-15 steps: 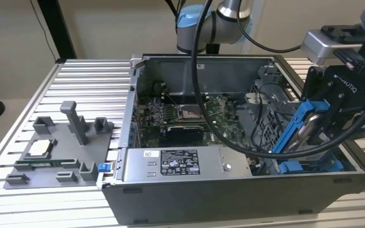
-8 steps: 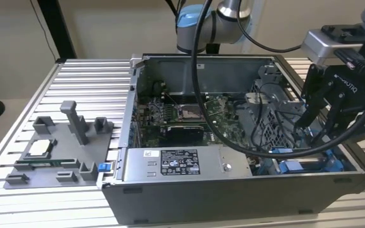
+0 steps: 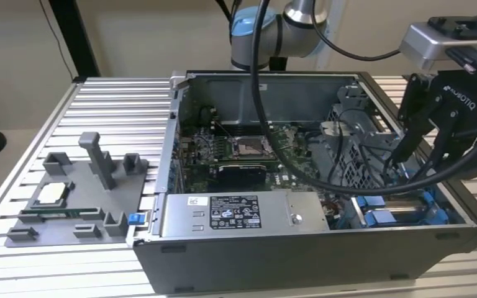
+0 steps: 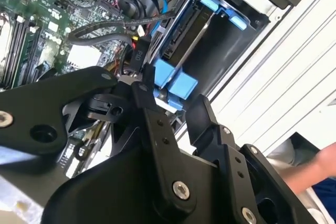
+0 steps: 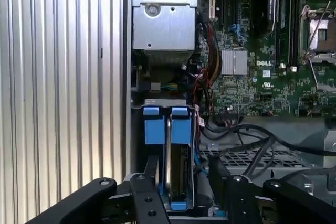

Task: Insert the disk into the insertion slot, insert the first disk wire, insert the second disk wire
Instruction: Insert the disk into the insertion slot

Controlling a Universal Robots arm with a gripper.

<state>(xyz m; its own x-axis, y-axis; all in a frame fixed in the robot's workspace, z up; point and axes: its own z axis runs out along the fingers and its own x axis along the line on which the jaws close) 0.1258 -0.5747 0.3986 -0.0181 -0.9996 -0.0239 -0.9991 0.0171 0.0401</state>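
The disk (image 5: pixel 178 174) stands on edge in its blue frame (image 5: pixel 181 132) inside the insertion slot (image 4: pixel 231 51), at the case's front corner on the exterior view's right (image 3: pixel 404 211). My gripper (image 5: pixel 184 177) hangs right over it. Its black fingers (image 5: pixel 153 169) flank the blue frame, with a visible gap on one side, so it looks open. In the second wrist view the disk (image 4: pixel 189 32) lies deep in the bay and the gripper (image 4: pixel 176 111) sits at the blue tabs (image 4: pixel 176 82). Loose black wires (image 5: pixel 247 137) and a black plug (image 4: pixel 137 56) lie beside the slot.
The grey box with a white-and-black label (image 3: pixel 238 214) sits at the case front, the motherboard (image 3: pixel 238 155) behind it. A grey fixture with parts (image 3: pixel 72 192) stands on the ribbed table (image 3: pixel 114 105). A thick black cable (image 3: pixel 305 174) loops over the case. A person's hand (image 4: pixel 315 171) shows beyond the case edge.
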